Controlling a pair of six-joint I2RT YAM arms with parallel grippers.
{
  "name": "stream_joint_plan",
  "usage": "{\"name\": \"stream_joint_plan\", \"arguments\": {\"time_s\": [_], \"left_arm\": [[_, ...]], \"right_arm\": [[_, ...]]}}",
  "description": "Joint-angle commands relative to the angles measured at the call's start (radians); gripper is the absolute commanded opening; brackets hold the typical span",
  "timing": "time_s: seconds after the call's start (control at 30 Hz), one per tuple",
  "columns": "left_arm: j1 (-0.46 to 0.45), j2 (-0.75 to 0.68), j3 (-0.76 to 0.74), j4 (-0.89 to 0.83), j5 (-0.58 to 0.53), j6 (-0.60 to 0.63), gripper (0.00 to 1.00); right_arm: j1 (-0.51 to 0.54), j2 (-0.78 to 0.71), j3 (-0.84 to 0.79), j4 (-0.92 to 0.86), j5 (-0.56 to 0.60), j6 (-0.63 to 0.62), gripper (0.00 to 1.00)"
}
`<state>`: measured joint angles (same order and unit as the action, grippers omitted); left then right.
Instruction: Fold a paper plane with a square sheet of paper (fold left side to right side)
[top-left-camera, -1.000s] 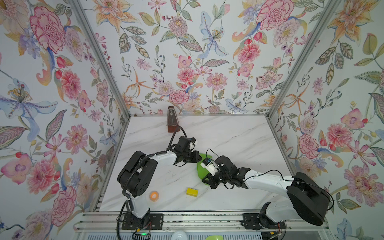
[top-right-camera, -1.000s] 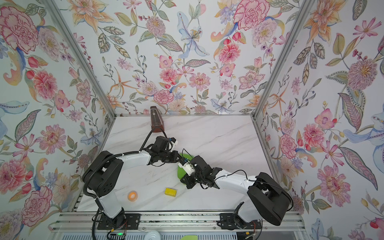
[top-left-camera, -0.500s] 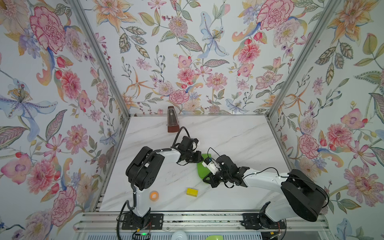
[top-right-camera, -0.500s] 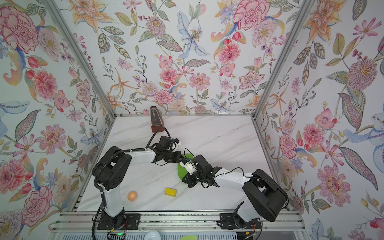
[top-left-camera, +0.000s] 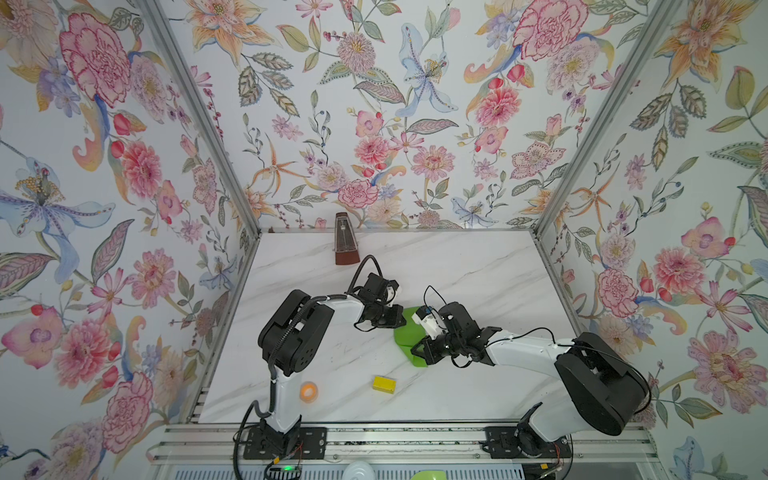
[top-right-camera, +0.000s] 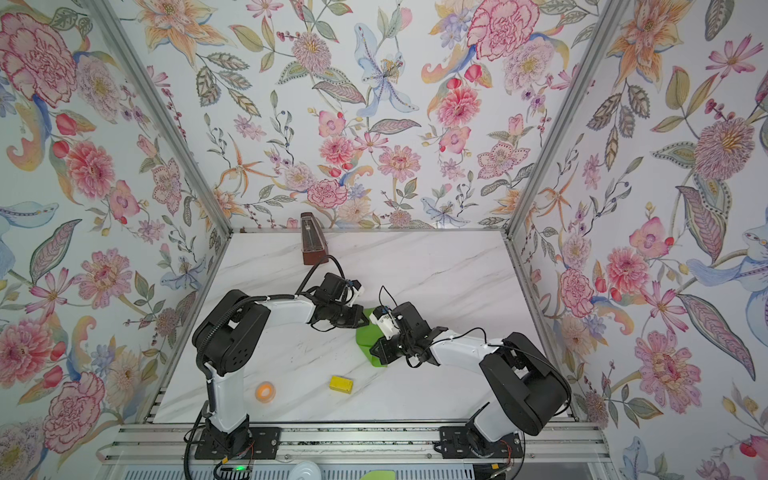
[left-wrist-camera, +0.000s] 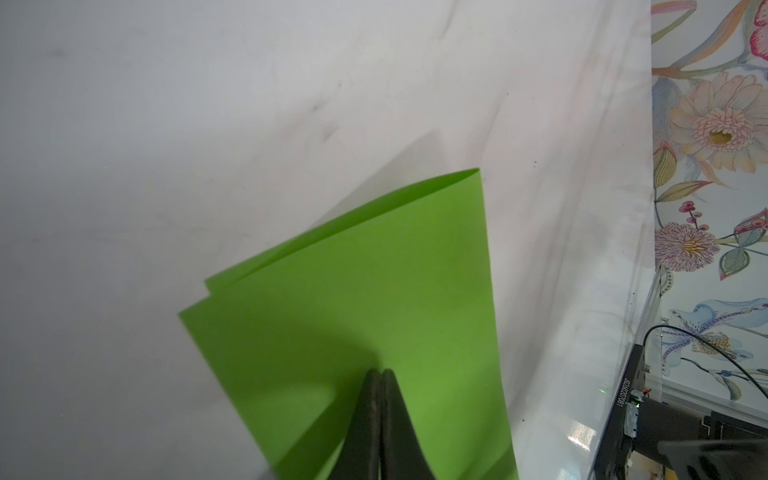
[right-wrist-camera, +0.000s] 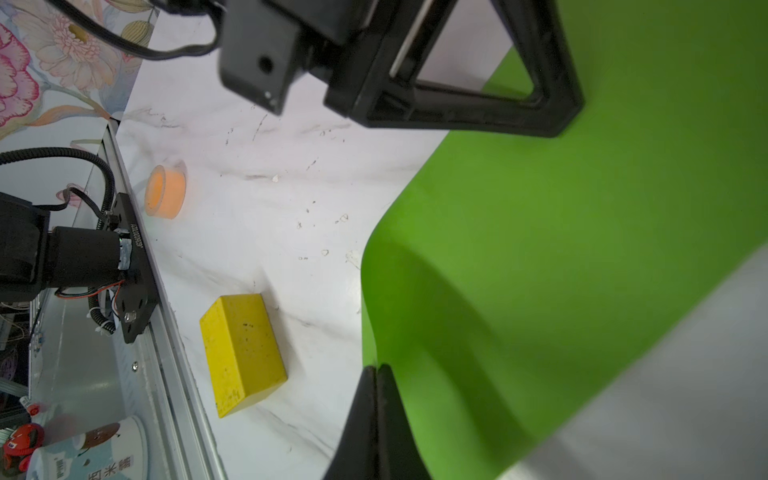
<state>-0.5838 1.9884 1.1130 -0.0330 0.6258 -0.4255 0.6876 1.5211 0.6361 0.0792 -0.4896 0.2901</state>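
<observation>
The square sheet of paper (top-left-camera: 404, 334) (top-right-camera: 365, 337) is lime green and lies at mid-table, folded over on itself, its two layers a little offset at the far edge (left-wrist-camera: 374, 291). My left gripper (top-left-camera: 395, 322) (top-right-camera: 360, 318) (left-wrist-camera: 380, 372) is shut, its tips down on the top layer with nothing between them. My right gripper (top-left-camera: 418, 354) (top-right-camera: 376, 354) (right-wrist-camera: 377, 368) is shut on the paper's near edge. There the sheet (right-wrist-camera: 582, 249) bulges up in a curve. No paper plane shape shows.
A small yellow block (top-left-camera: 384, 384) (right-wrist-camera: 241, 349) lies just in front of the paper. An orange tape roll (top-left-camera: 308, 391) (right-wrist-camera: 164, 191) sits near the left arm's base. A brown metronome (top-left-camera: 345, 245) stands at the back wall. The front rail (right-wrist-camera: 166, 332) borders the table.
The left gripper's jaws have closed the last bit over the paper, and the left arm's elbow has swung toward the middle. The right gripper has moved a little toward the back, drawing the paper's near part with it.
</observation>
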Motion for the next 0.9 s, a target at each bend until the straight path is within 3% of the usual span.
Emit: {"name": "stream_joint_plan", "arguments": {"time_s": [0.0, 0.87], "left_arm": [[-0.007, 0.035, 0.014, -0.053, -0.009, 0.039, 0.06], [-0.007, 0.061, 0.048, -0.125, -0.011, 0.096, 0.03]], "right_arm": [[-0.024, 0.023, 0.029, -0.013, 0.0, 0.027, 0.0], [-0.111, 0.099, 0.066, -0.029, 0.051, 0.034, 0.0]]}}
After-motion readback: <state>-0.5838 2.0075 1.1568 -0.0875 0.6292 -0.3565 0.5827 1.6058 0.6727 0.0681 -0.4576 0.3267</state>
